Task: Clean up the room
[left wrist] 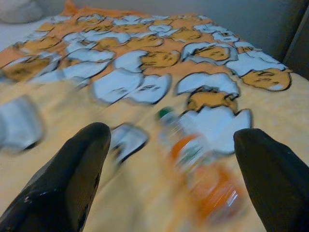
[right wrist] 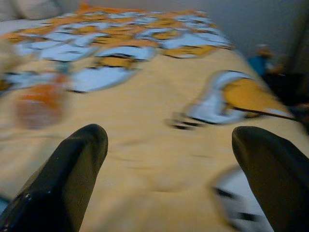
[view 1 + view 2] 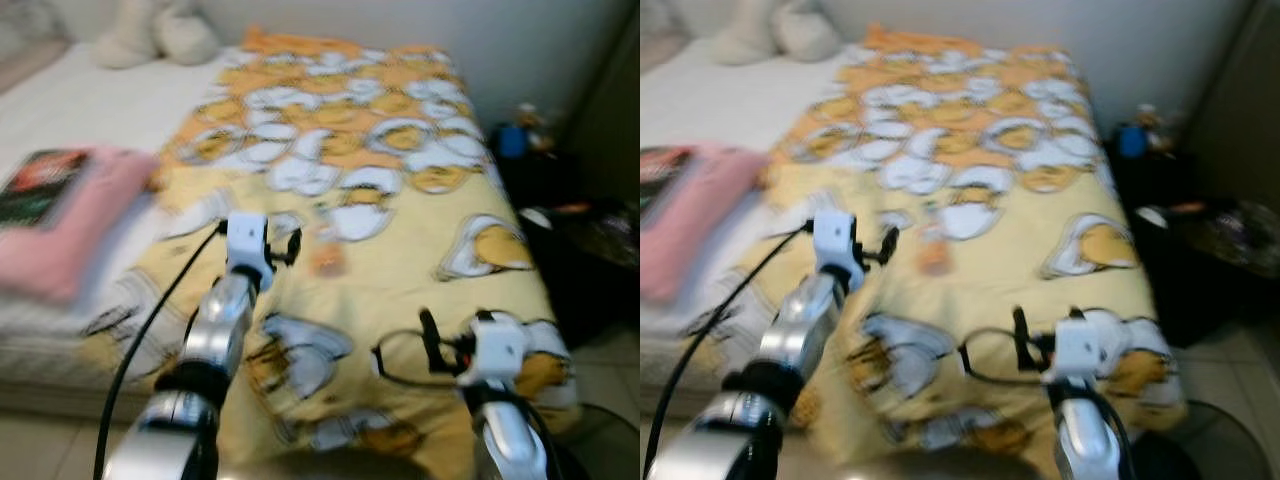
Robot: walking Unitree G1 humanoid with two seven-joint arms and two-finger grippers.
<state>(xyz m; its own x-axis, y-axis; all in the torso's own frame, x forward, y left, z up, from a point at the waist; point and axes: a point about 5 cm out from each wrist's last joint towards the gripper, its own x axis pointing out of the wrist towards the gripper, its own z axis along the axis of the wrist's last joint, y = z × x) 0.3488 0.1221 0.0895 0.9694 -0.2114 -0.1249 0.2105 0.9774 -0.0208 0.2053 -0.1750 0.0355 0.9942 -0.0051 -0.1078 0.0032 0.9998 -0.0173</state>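
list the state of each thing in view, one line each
left pincer: open, raised over the blanket, bottle ahead between its fingers
right pincer: open, over the blanket, holding nothing
orange bottle: lying on its side on the blanket, green cap on
yellow blanket: spread over the bed
pink towel: folded on the bed, a book on top
book: closed, lying flat

No text, brand, number or sign can be read. The bottle (image 1: 203,169) lying on the yellow blanket (image 3: 400,250) carries a label, but motion blur smears it past reading. The dark book (image 3: 38,185) at the left edge of the head views, on a pink cloth (image 3: 75,235), has a printed cover, also too blurred to read.
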